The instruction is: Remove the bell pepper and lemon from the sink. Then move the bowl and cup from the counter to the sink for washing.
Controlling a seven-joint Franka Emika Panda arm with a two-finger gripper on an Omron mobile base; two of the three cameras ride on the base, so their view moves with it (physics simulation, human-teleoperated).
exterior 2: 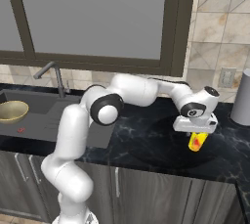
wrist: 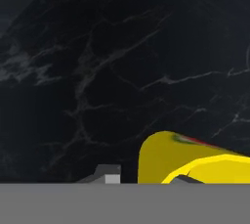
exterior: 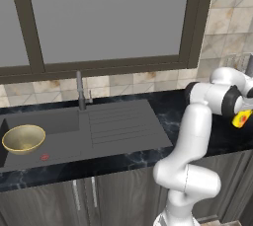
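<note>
Fruit seems gone from the sink (exterior: 123,126), and the bowl (exterior: 23,138) already sits in its basin. What's left is the cup (exterior 2: 196,141), well to the right above the black surface (exterior 2: 146,145), with the claw (exterior 2: 196,131) clamped on it.

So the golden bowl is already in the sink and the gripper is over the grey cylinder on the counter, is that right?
Not quite. The bowl does sit in the sink, but the gripper is holding the small yellow cup above the counter, not the grey cylinder, which stands apart to the right. The right base view shows it.
</note>
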